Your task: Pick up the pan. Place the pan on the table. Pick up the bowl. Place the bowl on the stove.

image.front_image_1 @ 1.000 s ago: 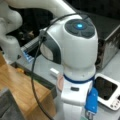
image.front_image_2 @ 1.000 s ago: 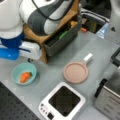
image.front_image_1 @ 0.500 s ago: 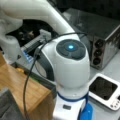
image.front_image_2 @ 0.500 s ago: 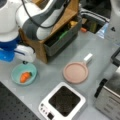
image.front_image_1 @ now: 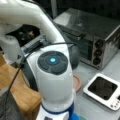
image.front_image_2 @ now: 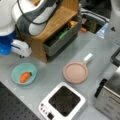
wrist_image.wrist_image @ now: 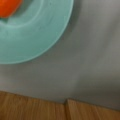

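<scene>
- Since the earlier frames the arm [image.front_image_1: 53, 75] has swung closer to the camera in a front view, its blue-lit joint now filling the middle; the pan, bowl and stove lie where they lay.
- The claw shows at the left edge of the other front view, but whether it is released or clenched I cannot tell; nothing appears to be carried.
- The wrist view looks down on the bowl [wrist_image.wrist_image: 30, 32], an orange piece [wrist_image.wrist_image: 8, 6] inside it, possibly a carrot.
- The bowl [image.front_image_2: 24, 73] sits on the grey worktop [image.front_image_2: 50, 75], beside the wooden block [image.front_image_2: 53, 25].
- The pan [image.front_image_2: 75, 72] rests on the worktop, just beyond the stove [image.front_image_2: 62, 102], its white handle pointing away.
- The stove's black top carries nothing.
- The toaster oven [image.front_image_1: 92, 35] stands behind.
</scene>
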